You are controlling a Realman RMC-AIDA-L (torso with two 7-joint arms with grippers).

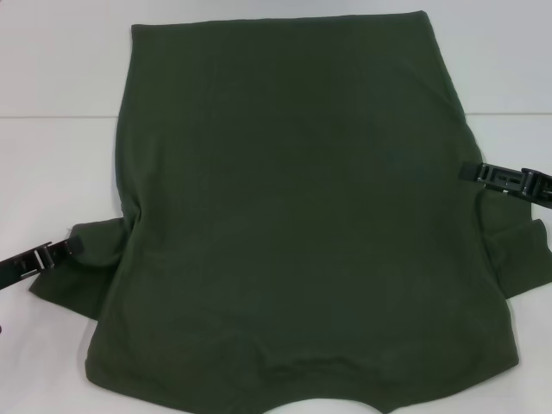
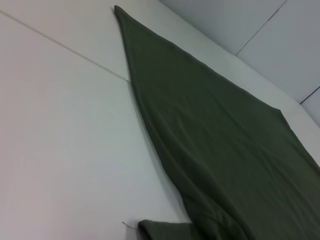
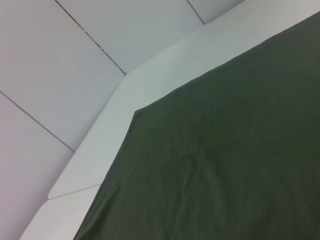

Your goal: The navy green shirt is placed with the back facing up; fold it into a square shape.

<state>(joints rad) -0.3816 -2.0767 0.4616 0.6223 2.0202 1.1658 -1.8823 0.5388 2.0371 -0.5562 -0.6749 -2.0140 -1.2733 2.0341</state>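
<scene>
One navy green shirt (image 1: 293, 224) lies lengthwise, collar nearest the robot; finger state unclear on both grippers.

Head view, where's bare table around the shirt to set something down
The white table is bare beside the navy green shirt, above the left end effector, and in the far right corner above the right end effector. The middle is all cloth; both sleeve areas are crowded by arms.

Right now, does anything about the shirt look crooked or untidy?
Nothing is damaged. The navy green shirt lies flat but slightly askew, with its left sleeve bunched. The left gripper is at that sleeve; the right gripper is at the opposite edge.
</scene>
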